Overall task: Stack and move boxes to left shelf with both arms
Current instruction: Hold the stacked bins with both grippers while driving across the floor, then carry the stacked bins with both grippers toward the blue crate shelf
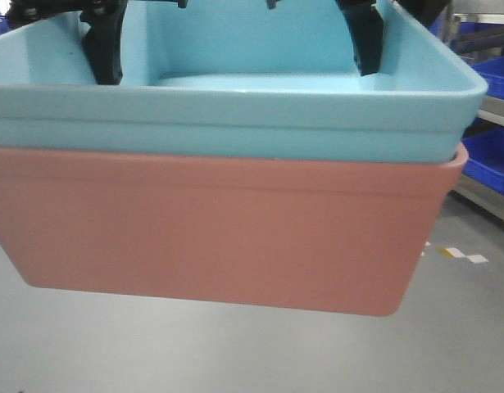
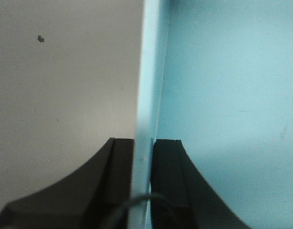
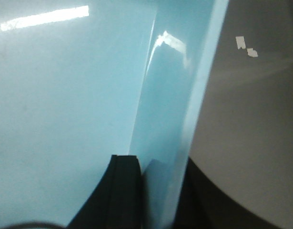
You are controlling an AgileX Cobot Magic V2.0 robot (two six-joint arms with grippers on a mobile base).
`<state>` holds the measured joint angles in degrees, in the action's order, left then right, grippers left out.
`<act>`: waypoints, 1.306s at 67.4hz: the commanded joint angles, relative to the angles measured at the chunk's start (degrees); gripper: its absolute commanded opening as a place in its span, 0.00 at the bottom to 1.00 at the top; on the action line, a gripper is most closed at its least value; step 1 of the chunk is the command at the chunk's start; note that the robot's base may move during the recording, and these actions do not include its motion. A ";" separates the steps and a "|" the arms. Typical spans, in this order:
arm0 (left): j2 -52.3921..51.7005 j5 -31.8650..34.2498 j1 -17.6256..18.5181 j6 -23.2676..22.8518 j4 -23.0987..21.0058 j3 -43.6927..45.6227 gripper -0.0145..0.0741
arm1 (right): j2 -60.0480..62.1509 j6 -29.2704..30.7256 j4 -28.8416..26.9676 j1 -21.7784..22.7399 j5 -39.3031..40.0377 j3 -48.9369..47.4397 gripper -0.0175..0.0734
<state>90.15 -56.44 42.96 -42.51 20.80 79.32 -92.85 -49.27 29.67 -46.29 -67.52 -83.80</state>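
Observation:
The light blue box (image 1: 235, 115) sits nested inside the salmon pink box (image 1: 219, 237). The stack hangs in the air close to the front camera, above the grey floor. My left gripper (image 1: 100, 72) is shut on the blue box's left wall (image 2: 145, 95), with one black finger (image 2: 167, 181) inside and one outside. My right gripper (image 1: 368, 57) is shut on the right wall (image 3: 184, 95) in the same way, its inner finger (image 3: 122, 191) against the blue plastic. The gripper tips pinch the rim in the left wrist view (image 2: 144, 141) and the right wrist view (image 3: 160, 161). The left shelf is out of view.
At the right stands a steel rack (image 1: 481, 33) holding dark royal-blue bins (image 1: 491, 160). Grey floor (image 1: 235, 352) lies below the stack, with yellow and white tape marks (image 1: 465, 255) to the right.

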 commanded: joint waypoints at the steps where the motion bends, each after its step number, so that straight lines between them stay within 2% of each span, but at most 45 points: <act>1: -2.22 11.33 2.13 -0.85 -4.81 2.66 0.15 | 2.42 1.21 -2.48 -1.54 9.87 -2.58 0.25; 88: -2.09 11.33 2.13 -0.85 -4.81 2.66 0.15 | 2.42 1.21 -2.48 -1.48 7.82 -2.58 0.25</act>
<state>90.66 -56.35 43.09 -42.51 20.16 79.32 -92.85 -49.27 29.57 -46.29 -68.51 -83.80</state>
